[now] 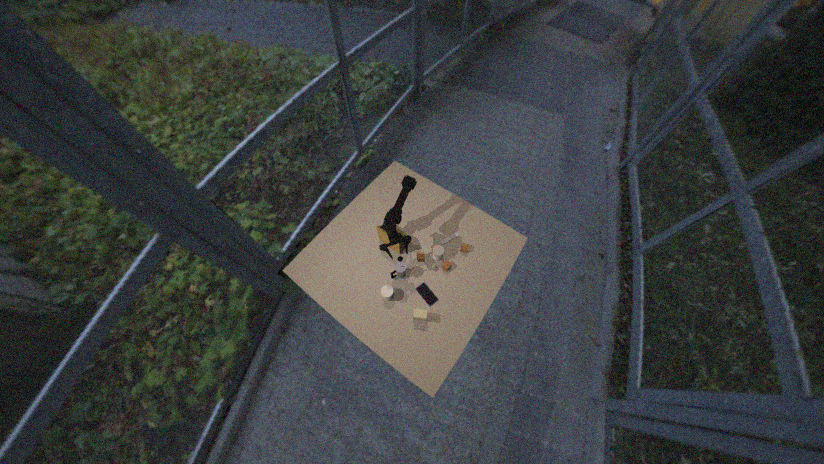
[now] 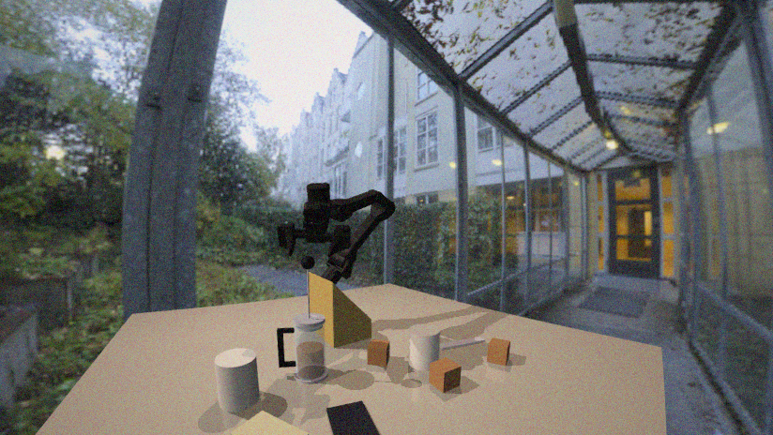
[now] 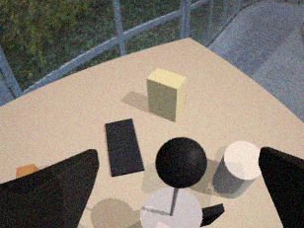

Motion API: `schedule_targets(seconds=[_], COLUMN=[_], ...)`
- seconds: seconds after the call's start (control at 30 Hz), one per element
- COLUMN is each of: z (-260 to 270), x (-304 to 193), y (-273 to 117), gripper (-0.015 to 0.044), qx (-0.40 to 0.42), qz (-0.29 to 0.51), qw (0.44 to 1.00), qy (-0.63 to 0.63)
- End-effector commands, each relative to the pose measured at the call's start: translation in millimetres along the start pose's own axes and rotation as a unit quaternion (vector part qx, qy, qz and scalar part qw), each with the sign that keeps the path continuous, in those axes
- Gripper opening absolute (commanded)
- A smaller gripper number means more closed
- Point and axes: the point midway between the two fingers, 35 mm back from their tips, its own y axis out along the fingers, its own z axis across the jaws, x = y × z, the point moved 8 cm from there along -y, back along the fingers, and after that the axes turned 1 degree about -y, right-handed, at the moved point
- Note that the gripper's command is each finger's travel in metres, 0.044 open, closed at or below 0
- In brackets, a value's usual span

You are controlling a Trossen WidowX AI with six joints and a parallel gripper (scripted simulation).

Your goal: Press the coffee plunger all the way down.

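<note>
The coffee press [image 1: 401, 267] [image 2: 310, 353] [image 3: 154, 202] stands upright on the table, its black handle beside it. Its plunger is up: the black knob [image 1: 399, 258] [image 2: 308, 262] [image 3: 181, 162] sits on a long thin rod well above the lid. My gripper [image 1: 397, 252] [image 2: 315, 250] [image 3: 181, 158] is open and empty, pointing down, a little above and behind the knob in the top and exterior views. In the wrist view the knob shows between the wide-apart fingers, slightly below the line of the fingertips. Nothing shows the fingers touching it.
A yellow wedge [image 1: 382, 235] [image 2: 324, 313] stands close behind the press. White cylinders [image 2: 236, 383] [image 2: 424, 351] stand on either side. Orange cubes [image 2: 378, 352] [image 2: 445, 375] [image 2: 498, 351] lie to the right. A black slab [image 1: 427, 293] [image 3: 123, 147] and a pale block [image 1: 420, 313] [image 3: 163, 100] are in front.
</note>
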Motion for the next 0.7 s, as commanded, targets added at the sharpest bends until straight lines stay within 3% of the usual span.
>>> schedule_targets(seconds=[0.0, 0.27, 0.67], z=[-1.3, -0.6, -0.6], x=[-4.3, -5.2, -5.2], y=[9.3, 19.2, 19.2], gripper=[0.0440, 0.0440, 0.0130], qx=[-0.002, -0.001, -0.001], qz=[0.006, 0.005, 0.005], qw=[1.000, 1.000, 1.000], qy=[0.007, 0.007, 0.007])
